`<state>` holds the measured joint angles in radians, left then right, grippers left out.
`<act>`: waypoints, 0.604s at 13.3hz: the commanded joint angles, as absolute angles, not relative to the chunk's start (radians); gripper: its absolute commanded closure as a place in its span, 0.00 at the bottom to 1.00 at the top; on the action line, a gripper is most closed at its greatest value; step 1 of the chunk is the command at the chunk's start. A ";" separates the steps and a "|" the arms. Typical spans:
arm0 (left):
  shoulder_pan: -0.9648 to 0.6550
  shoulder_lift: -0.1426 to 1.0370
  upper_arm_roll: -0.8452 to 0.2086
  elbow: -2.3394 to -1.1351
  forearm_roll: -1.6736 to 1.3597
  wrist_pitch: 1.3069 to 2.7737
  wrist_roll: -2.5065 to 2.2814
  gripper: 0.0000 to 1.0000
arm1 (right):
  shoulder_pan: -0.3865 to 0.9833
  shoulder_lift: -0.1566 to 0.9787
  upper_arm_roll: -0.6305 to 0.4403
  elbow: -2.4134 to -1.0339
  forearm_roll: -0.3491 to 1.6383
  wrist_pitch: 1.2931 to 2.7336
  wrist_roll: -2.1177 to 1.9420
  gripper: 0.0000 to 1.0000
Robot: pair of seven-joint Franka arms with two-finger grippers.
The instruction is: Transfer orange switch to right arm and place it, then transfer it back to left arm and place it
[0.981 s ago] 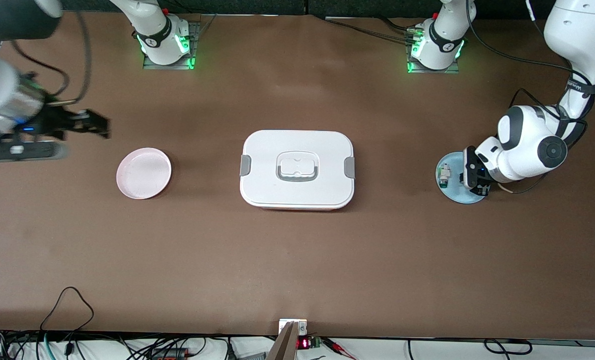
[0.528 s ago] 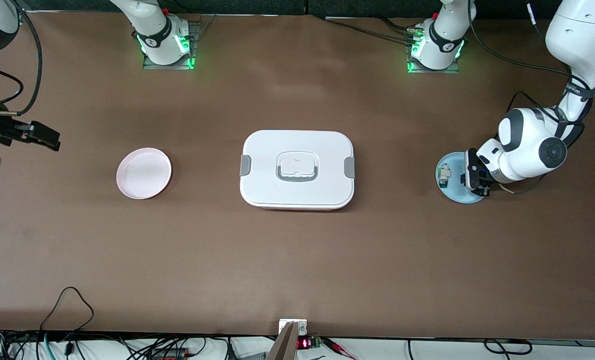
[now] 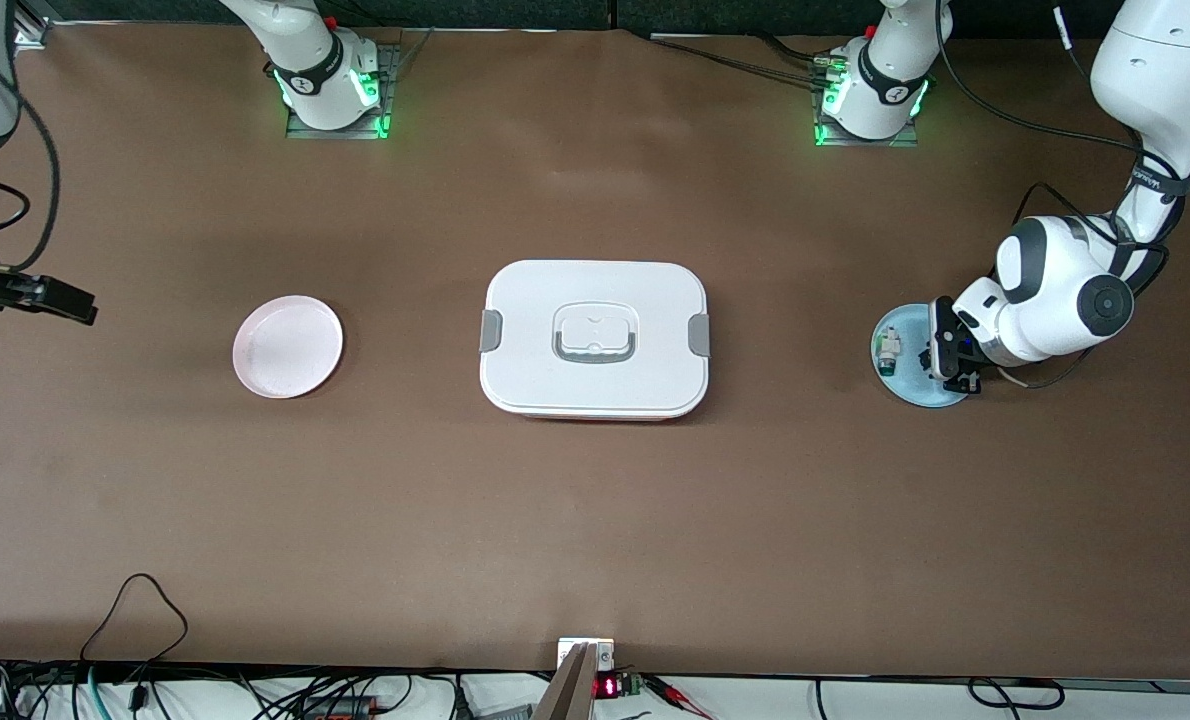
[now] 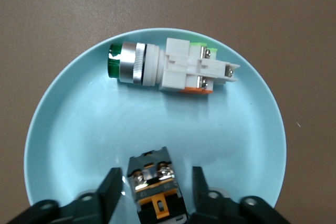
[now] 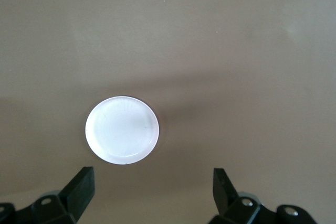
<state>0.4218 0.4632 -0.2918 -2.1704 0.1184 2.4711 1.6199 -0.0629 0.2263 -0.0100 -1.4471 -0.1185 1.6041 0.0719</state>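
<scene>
Brown bench under me, matte and bare over most of its width, with cables hanging off the edge nearest the front camera and both arm bases lit green along the top of that view. The box sits dead centre, lid on, grey latches at each short end. Plenty of open bench nearer the front camera than the box, and a clear strip between the box and the bases too.

Toward the right arm's end lies a pink plate, nothing on it. The right gripper hangs over the bench edge at that end, waiting; from its wrist view the plate shows ahead and the jaws stand wide apart on nothing.

Toward the left arm's end, a blue plate carries two parts. The left gripper is down on it. From the front I can barely separate the parts; the left wrist view gives it to me: the white-and-green component lies on its side, and the orange switch rests on the blue plate between my jaws, which stand apart with a sliver of plate showing either side of it.
</scene>
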 commanded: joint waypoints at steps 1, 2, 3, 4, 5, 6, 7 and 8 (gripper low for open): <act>0.428 0.451 -0.299 -2.186 0.143 2.482 1.603 0.00 | -0.054 0.160 -0.023 -1.525 -0.094 1.634 0.057 0.00; 0.429 0.451 -0.299 -2.186 0.143 2.480 1.597 0.00 | -0.052 0.129 -0.020 -1.569 -0.094 1.655 0.057 0.00; 0.430 0.446 -0.299 -2.183 0.143 2.473 1.586 0.00 | -0.052 0.076 -0.020 -1.651 -0.094 1.708 0.057 0.00; 0.428 0.439 -0.299 -2.177 0.143 2.452 1.582 0.00 | -0.052 0.024 -0.020 -1.734 -0.092 1.765 0.057 0.00; 0.428 0.434 -0.299 -2.175 0.143 2.435 1.568 0.00 | -0.052 0.005 -0.020 -1.764 -0.092 1.778 0.058 0.00; 0.428 0.428 -0.298 -2.172 0.143 2.421 1.556 0.00 | -0.054 0.008 -0.020 -1.749 -0.091 1.766 0.057 0.00; 0.428 0.425 -0.299 -2.169 0.143 2.416 1.554 0.00 | -0.057 0.011 -0.021 -1.727 -0.091 1.755 0.055 0.00; 0.428 0.423 -0.299 -2.166 0.143 2.402 1.551 0.00 | -0.055 0.012 -0.021 -1.708 -0.091 1.753 0.052 0.00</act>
<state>0.4218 0.4531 -0.2919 -2.1681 0.1184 2.4455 1.5788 -0.0529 0.0423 -0.0186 -1.6977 -0.1070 1.7392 0.0659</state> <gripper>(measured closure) 0.000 0.000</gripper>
